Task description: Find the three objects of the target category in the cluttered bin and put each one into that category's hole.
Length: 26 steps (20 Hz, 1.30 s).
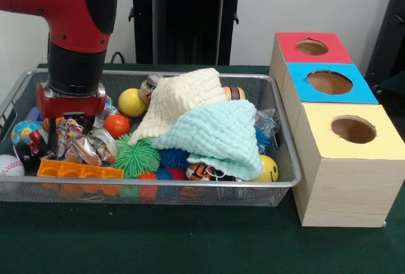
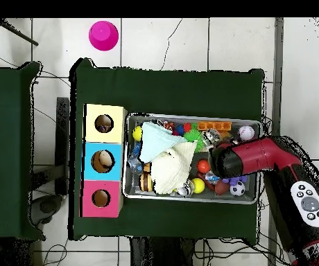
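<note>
We locate all items relative to the wire bin on the green table. The arm descends into the bin's left end in the front view. The gripper sits low among the clutter there, directly above a crumpled foil wrapper and a colourful rope toy; it is open. An orange ball lies just beside the gripper, a yellow ball slightly farther along. A cream cloth and a mint cloth cover the bin's middle. A green spiky ball lies beside the mint cloth. Outside the bin's other end stands a wooden box with red, blue and yellow holes.
</note>
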Each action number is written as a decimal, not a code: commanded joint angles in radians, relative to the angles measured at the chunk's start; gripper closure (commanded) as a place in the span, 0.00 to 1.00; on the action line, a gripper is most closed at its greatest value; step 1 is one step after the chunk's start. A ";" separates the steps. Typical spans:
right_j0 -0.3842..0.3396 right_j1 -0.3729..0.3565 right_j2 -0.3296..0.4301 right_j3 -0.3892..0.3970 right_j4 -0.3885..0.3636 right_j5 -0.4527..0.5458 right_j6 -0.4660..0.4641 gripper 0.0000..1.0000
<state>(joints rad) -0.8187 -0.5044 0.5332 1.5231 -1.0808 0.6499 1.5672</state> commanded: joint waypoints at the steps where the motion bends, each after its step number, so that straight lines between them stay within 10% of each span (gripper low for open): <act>1: -0.029 0.084 -0.017 -0.006 0.056 0.089 -0.185 0.00; 6: -0.020 0.093 -0.042 -0.020 0.097 0.145 -0.184 0.00; 7: -0.021 0.096 -0.045 -0.021 0.107 0.141 -0.193 1.00; 17: -0.004 0.047 -0.050 -0.003 0.168 0.216 -0.206 1.00; 26: 0.024 -0.151 -0.018 0.081 0.318 0.450 -0.231 1.00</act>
<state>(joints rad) -0.8169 -0.5383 0.5162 1.5317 -0.8548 0.8704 1.5674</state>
